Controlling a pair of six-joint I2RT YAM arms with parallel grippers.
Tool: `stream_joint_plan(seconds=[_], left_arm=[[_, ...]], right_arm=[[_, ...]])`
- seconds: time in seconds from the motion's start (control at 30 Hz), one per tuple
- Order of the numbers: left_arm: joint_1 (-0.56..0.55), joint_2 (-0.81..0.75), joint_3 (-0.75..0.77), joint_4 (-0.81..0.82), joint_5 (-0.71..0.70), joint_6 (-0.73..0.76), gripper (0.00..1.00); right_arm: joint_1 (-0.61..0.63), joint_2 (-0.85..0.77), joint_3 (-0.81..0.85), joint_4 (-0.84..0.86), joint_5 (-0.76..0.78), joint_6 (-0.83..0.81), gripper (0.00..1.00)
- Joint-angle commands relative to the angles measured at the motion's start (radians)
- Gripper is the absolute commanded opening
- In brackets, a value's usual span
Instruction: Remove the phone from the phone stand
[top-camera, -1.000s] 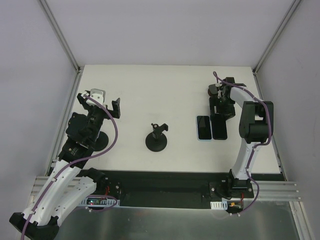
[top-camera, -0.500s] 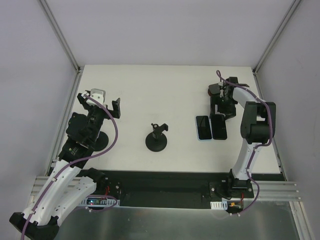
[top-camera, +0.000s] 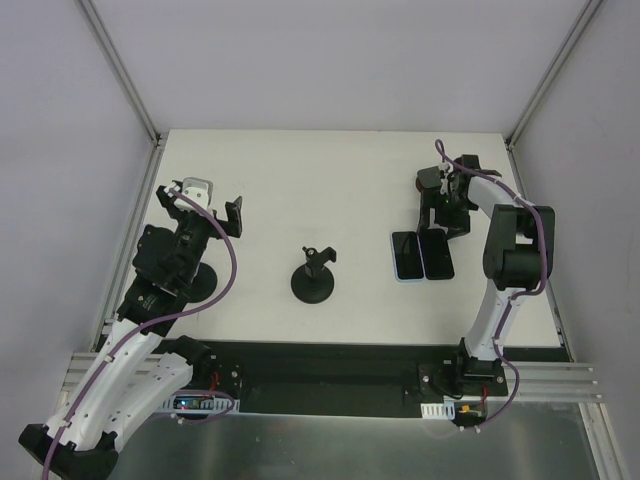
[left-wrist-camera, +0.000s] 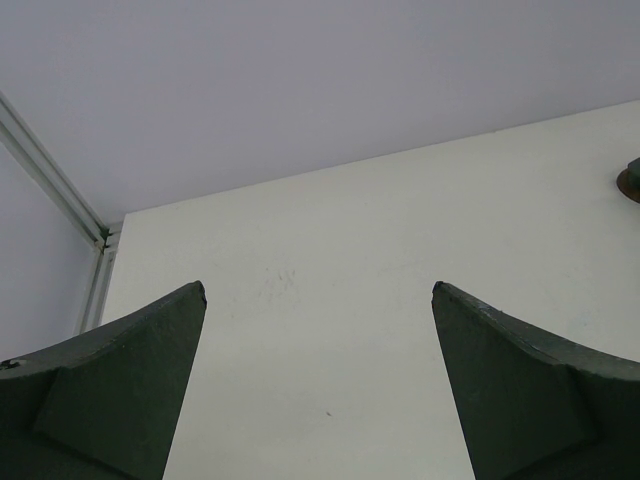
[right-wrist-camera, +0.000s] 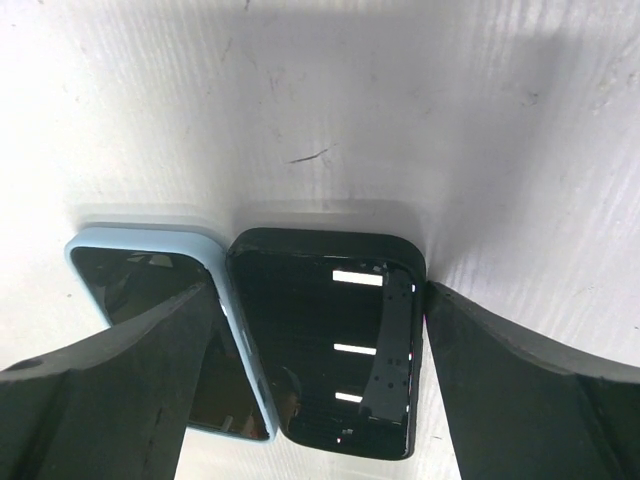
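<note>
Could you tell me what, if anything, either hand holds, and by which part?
Nothing: the left hand is open and empty; the right hand is open, straddling the flat black phone.

White tabletop (top-camera: 330, 170) inside a plain pale grey-walled enclosure (top-camera: 330, 60), aluminium frame posts (top-camera: 120, 65) rising at the far corners, black strip and metal rail (top-camera: 330, 380) along the near edge, even diffuse light

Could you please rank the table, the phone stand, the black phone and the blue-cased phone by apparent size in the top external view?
1. table
2. phone stand, marginally
3. black phone and blue-cased phone: alike, so not ranked
</note>
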Motion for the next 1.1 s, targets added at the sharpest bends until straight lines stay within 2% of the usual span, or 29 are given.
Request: stream_joint_plan(seconds=[0.0,0.23,0.43,0.77,1.07], left_arm=[[0.0,0.002,-0.005,0.053,0.016,0.006,0.94],[0.001,0.006,-0.006,0.053,0.02,0.006,0.95],[0.001,0.011,-0.005,0.053,0.023,0.003,0.95],[0.0,0.02,-0.006,0.052,0.022,0.004,0.94],[0.001,0.017,-0.005,0.052,0.028,0.001,0.94]], right_arm=[[0.007,-0.06,-0.016,0.014,-0.101,0.023,0.88],[0.01,-0.187,-0.059,0.045,-0.048,0.04,0.87],[0.091,-0.339,-0.079,0.093,-0.086,-0.002,0.87],[0.443,-0.431,-0.023,0.102,-0.247,-0.183,0.84],[0.609,-0.441,0.056,0.011,-0.288,-0.247,0.77]])
